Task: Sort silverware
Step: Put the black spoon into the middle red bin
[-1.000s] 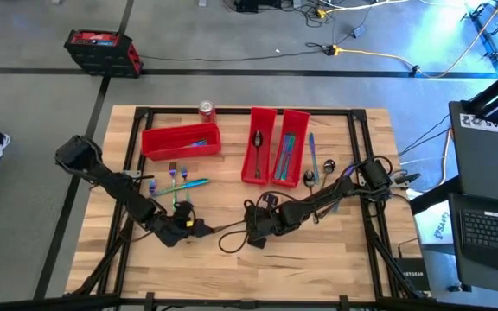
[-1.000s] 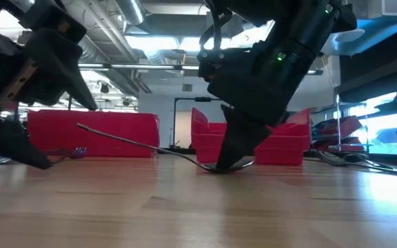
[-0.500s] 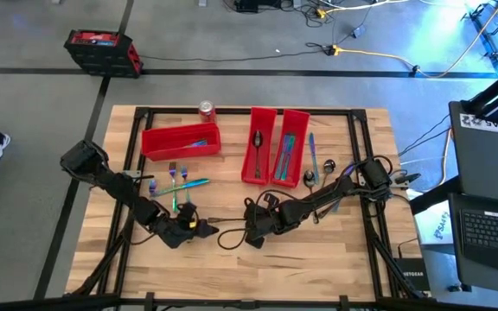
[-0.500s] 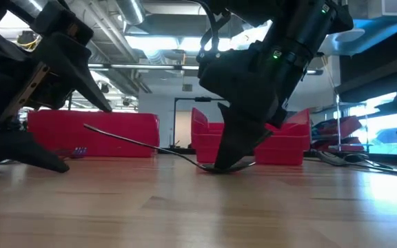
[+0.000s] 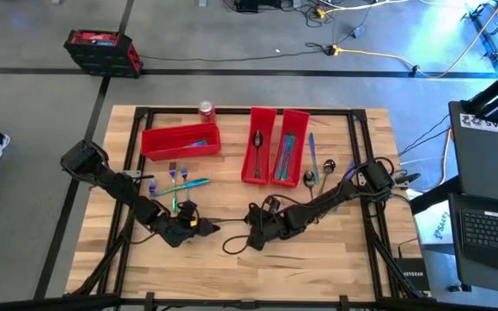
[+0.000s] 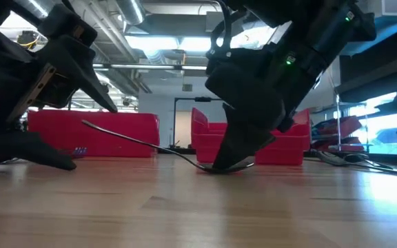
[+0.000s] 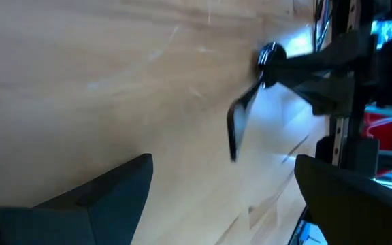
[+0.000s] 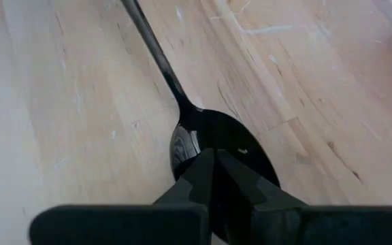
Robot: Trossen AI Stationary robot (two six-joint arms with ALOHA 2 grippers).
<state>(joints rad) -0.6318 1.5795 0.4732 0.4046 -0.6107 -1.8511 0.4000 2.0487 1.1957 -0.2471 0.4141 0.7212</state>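
Note:
A dark spoon point(image 6: 150, 146) lies tipped near the table's front middle, its bowl point(image 8: 206, 139) on the wood and its handle slanting up toward the table's left. My right gripper point(image 5: 253, 237) stands over the bowl, shut. My left gripper point(image 5: 199, 226) is open at the handle's raised free end point(image 6: 85, 123). In the low view, one of its fingers stands above that end and one below, and neither touches it. In the left wrist view the spoon point(image 7: 240, 119) sits ahead of the open fingers. My right gripper presses its shut fingertips point(image 8: 213, 173) down on the spoon's bowl point(image 8: 247, 153), coming from above and slanting from the table's right. The bowl's underside rests on the table point(image 6: 226, 167), and the handle is tipped up clear of the wood.
At the back stand a wide red bin point(image 5: 180, 140) and two long red bins point(image 5: 258, 155) point(image 5: 290, 157) holding silverware, with a red can point(image 5: 206, 110) behind. Loose forks point(image 5: 175, 180) lie at the left, and more pieces point(image 5: 314, 164) lie right of the bins.
My left gripper, still open, has edged toward the spoon handle's raised end and tipped a little. My right gripper has turned slightly in place, staying shut on the bowl. The spoon keeps its tilt.

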